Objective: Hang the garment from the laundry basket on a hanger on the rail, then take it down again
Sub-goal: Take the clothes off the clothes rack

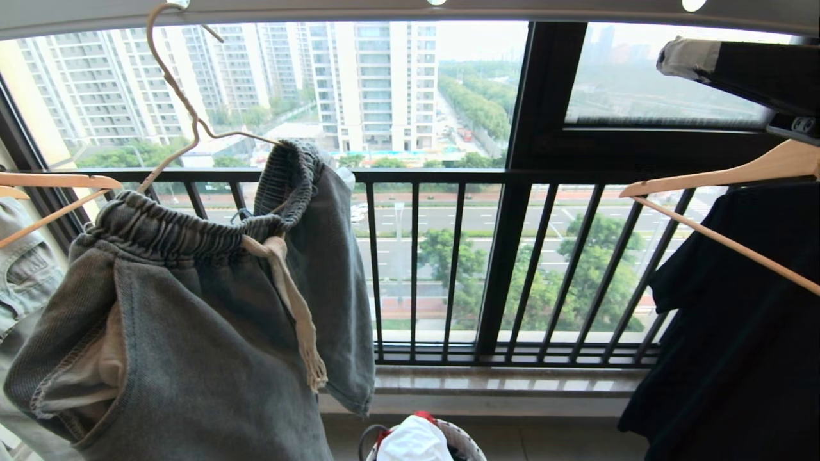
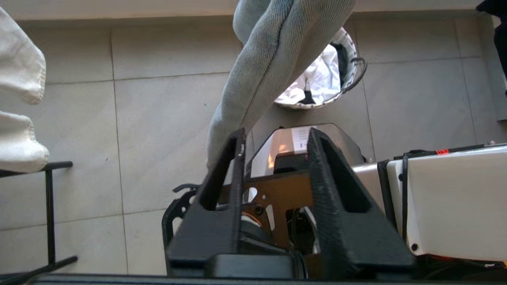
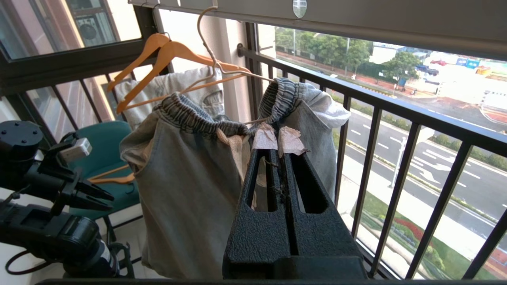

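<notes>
Washed blue-grey denim, the garment (image 1: 192, 320) hangs by its ribbed waistband on the thin wire hanger (image 1: 186, 109), whose hook sits at the rail (image 3: 356, 23) near its left end. The left gripper (image 2: 273, 158) is parted and grasps nothing, a trouser leg brushing one finger. The right gripper (image 3: 277, 146) is clenched on nothing, well short of the waistband.

The waistband bunches unevenly on the bent wire, so I judge a careless tug could slide it off. Wooden hangers (image 3: 166, 59) with a pale denim piece (image 1: 19, 275) crowd the left; a black shirt (image 1: 737, 333) hangs right. The laundry basket (image 1: 467, 442) sits on the floor below.
</notes>
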{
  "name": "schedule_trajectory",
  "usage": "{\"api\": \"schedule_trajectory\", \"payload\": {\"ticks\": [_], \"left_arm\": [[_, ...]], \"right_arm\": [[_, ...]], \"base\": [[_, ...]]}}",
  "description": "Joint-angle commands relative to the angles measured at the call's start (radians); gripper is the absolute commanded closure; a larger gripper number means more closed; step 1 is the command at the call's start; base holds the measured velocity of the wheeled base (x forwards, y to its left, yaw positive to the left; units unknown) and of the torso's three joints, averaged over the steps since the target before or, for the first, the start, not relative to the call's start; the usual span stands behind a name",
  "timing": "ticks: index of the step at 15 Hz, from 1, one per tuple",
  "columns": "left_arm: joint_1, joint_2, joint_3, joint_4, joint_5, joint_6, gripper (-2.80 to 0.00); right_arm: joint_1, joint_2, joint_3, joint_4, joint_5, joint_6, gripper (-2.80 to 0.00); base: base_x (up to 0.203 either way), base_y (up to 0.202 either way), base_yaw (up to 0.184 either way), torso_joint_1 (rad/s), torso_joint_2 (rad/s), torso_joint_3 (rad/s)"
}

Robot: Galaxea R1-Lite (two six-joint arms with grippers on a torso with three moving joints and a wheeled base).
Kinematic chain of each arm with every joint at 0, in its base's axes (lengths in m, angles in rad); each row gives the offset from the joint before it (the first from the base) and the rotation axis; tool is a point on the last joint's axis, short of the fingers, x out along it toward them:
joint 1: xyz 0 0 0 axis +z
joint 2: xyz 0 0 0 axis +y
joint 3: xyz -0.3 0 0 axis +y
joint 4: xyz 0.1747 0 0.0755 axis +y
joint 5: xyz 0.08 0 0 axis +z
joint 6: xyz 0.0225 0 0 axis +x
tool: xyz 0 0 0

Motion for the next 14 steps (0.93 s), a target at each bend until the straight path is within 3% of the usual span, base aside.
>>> {"api": "schedule_trajectory", "payload": {"ticks": [1,6,14], "left_arm": [[0.000,-0.054,0.063,-0.077,0.002,0.011,-2.80],[0.000,-0.175,0.248,-0.399,0.028,0.182,-2.80],[0.000,0.101,0.255,-0.659,0.031,0.198,-2.80]], "right_arm": [[0.000,0.009,0.000,-0.003,0.004,0.001,0.00],[0.000,0.010,0.000,-0.003,0.004,0.001,0.00],[0.000,0.016,0.000,-0.003,0.004,-0.002,0.00]], "base": [[0.000,0.000,0.000,0.000,0.00,0.000],[0.000,0.000,0.000,0.000,0.00,0.000],[0.000,0.000,0.000,0.000,0.00,0.000]]}}
